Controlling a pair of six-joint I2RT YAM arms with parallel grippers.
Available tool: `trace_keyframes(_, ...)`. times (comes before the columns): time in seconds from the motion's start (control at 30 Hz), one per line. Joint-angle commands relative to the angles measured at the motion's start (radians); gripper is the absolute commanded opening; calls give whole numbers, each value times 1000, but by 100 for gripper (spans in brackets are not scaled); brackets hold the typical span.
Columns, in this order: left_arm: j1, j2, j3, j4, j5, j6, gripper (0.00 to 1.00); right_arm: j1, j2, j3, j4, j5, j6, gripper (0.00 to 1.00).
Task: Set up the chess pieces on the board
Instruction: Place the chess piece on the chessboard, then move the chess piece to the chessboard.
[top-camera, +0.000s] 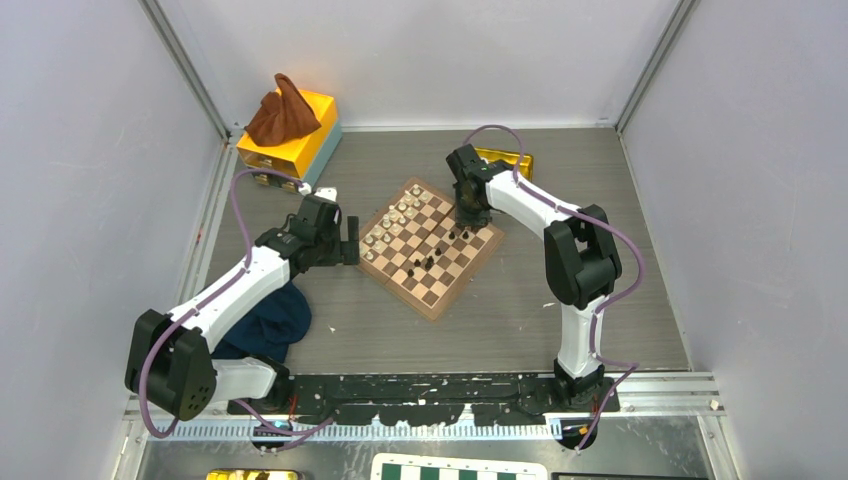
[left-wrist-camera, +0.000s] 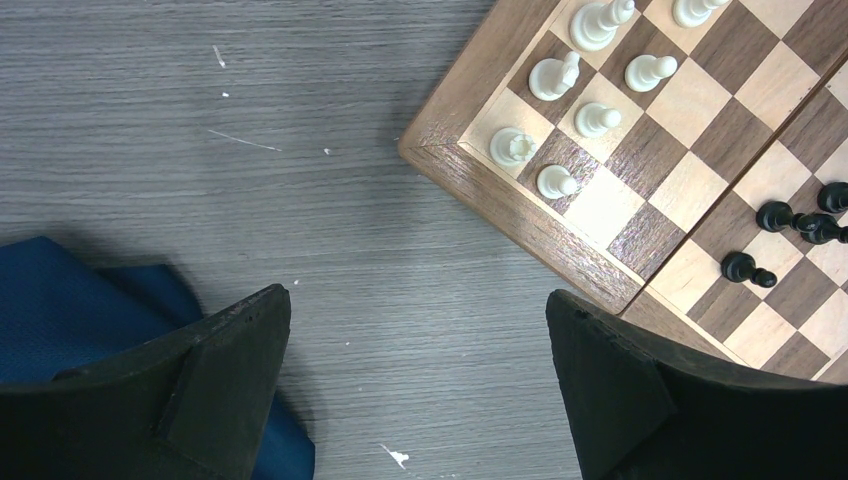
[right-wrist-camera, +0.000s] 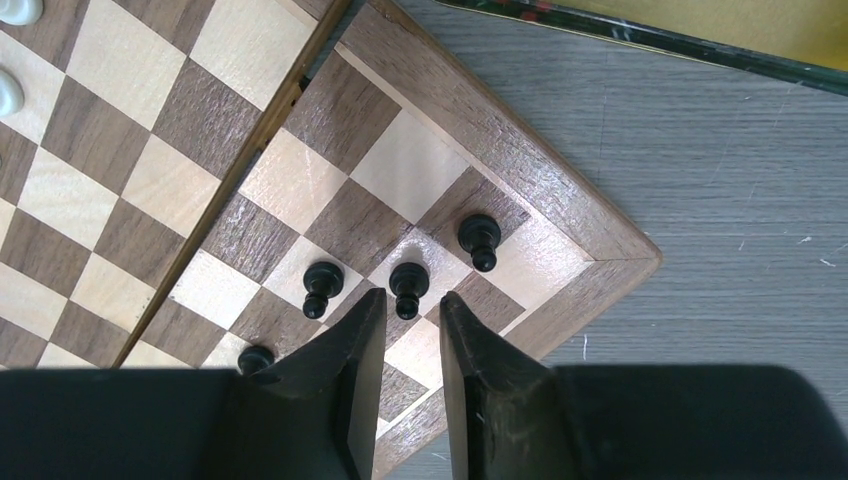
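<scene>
The board sits mid-bench, turned corner-on to the arm bases. The black chess pieces are on it: we count three upright in a line just inside the rim at the right-hand corner, with a fourth half-hidden under the end effector; a few more stand loose nearer mid-board, off any home row. The pale pieces look lined up in two rows along the far-left edge; we judge that side done or close to it. Black is only partly placed, and most of that side's home squares show bare; we see no pieces off the board, though some may be hidden.

The right end effector is low over the black corner, pointing down; its fingers are parted by a narrow gap with one pawn at the mouth of it, and as far as we can see it isn't clamped, so we read it as empty. The left end effector hovers over bare bench just off the board's pale-side corner, spread wide and holding nothing; a blue cloth lies under its left finger.
</scene>
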Motion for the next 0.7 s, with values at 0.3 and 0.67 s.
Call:
trace_keyframes(0.3, 4, -14, 1, 45, 9, -9, 100, 32, -23, 99, -27, -22, -33, 40)
trace_keyframes(0.67, 4, -11, 2, 44, 4, -5, 100, 55, 30, 150, -51, -50, -44, 41)
